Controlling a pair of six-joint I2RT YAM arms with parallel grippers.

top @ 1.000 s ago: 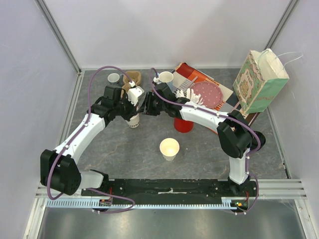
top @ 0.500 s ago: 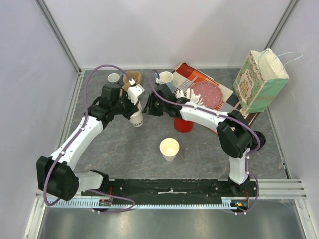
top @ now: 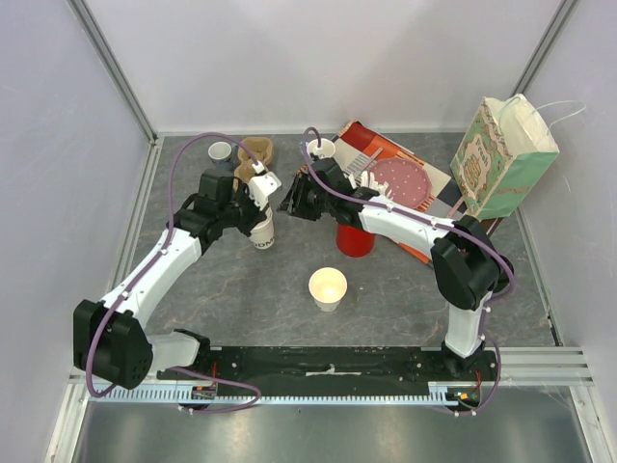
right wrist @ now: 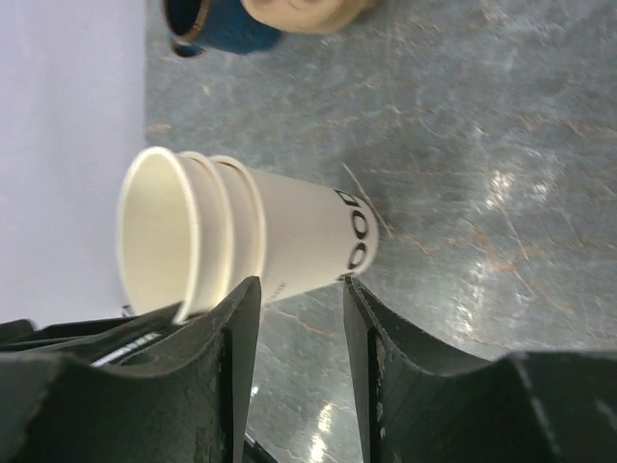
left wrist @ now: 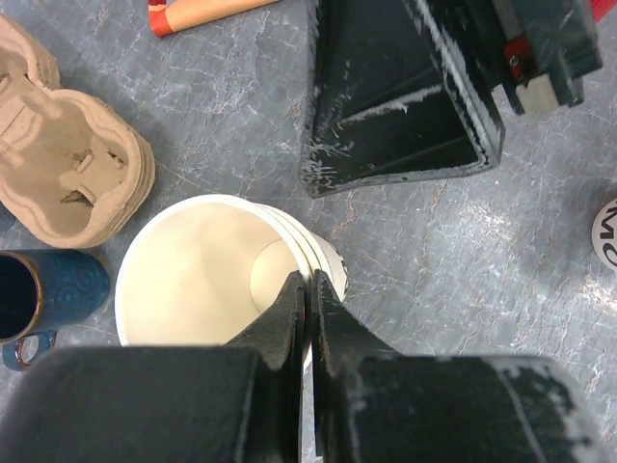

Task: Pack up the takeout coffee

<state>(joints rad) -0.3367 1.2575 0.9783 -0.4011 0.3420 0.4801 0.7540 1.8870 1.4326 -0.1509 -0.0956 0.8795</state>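
On the grey table (top: 405,289), the paper bag (top: 503,159) stands far off at the right and the pulp carrier (left wrist: 67,178) lies at the far left. The stack of paper cups (right wrist: 251,236) sits between the two wrists, three nested rims showing and no lids on. A single cup (top: 327,287) stands apart nearer the bases. Our left gripper (left wrist: 308,289) has its fingers pressed together on the rim of the topmost cup, one inside and one outside. Our right gripper (right wrist: 299,289) is spread with nothing in it, its tips just beside the stack's wall. We judge the step to be pulling the nested cups apart. We should close the right fingers gently round the lower cups, below the rims, then draw the left hand straight along the stack's axis. Squeezing hard or twisting would likely crush the thin paper. We cannot tell whether the stack's base touches the table.
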